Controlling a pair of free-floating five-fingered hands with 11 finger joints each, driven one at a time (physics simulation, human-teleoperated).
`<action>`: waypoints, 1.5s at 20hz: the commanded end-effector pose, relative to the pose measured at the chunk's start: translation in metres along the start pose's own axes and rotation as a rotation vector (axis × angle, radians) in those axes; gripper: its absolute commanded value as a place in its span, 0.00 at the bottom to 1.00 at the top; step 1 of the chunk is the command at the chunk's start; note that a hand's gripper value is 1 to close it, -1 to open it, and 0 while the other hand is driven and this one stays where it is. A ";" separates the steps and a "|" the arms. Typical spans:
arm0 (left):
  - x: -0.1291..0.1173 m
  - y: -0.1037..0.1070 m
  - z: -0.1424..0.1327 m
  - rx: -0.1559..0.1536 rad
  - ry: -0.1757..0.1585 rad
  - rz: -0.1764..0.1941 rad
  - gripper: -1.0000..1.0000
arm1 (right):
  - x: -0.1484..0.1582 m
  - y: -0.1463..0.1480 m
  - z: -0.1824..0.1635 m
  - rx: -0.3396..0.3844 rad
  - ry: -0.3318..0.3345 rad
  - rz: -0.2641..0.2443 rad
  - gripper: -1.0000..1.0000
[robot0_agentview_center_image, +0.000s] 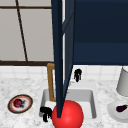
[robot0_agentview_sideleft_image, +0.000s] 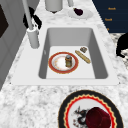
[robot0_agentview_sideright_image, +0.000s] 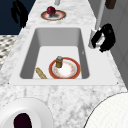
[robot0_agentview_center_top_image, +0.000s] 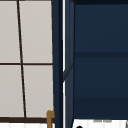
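Observation:
My left hand (robot0_agentview_center_image: 45, 112) hangs at the sink's front left corner, fingers relaxed and pointing down, holding nothing; it also appears as the left hand (robot0_agentview_sideleft_image: 123, 43) (robot0_agentview_sideright_image: 18, 11) off the counter's front edge. My right hand (robot0_agentview_center_image: 78, 74) hovers at the back of the sink (robot0_agentview_center_image: 93, 100). In the side views the right hand (robot0_agentview_sideleft_image: 33, 17) (robot0_agentview_sideright_image: 107, 37) is beside the faucet (robot0_agentview_sideleft_image: 32, 37) (robot0_agentview_sideright_image: 99, 17), loosely curved and gripping nothing. In the basin lie a red-rimmed plate (robot0_agentview_sideleft_image: 51, 62) (robot0_agentview_sideright_image: 77, 71) carrying a jar (robot0_agentview_sideleft_image: 68, 60) (robot0_agentview_sideright_image: 59, 61), a bread stick (robot0_agentview_sideleft_image: 83, 56) (robot0_agentview_sideright_image: 41, 73) and a small brown piece (robot0_agentview_sideleft_image: 83, 49).
An open dark blue cabinet door (robot0_agentview_center_image: 59, 50) (robot0_agentview_center_top_image: 58, 62) hangs over the sink's middle. A red sphere (robot0_agentview_center_image: 68, 115) sits at the front edge. A patterned plate (robot0_agentview_center_image: 10, 105) holds a red fruit (robot0_agentview_center_image: 18, 102) on the left. On the right, a white plate (robot0_agentview_center_image: 112, 111) holds an eggplant (robot0_agentview_center_image: 121, 108) beside a grey canister (robot0_agentview_center_image: 123, 81).

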 end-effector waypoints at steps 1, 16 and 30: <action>0.000 0.000 0.000 0.000 0.000 0.000 0.50 | 0.000 0.005 -0.012 -0.001 0.052 -0.003 1.00; 0.000 0.000 0.000 0.000 0.000 0.000 0.50 | -0.010 0.013 -0.018 -0.030 -0.031 -0.034 1.00; 0.000 0.000 0.000 0.000 0.000 0.000 0.50 | -0.036 -0.023 0.034 0.015 -0.090 -0.025 0.00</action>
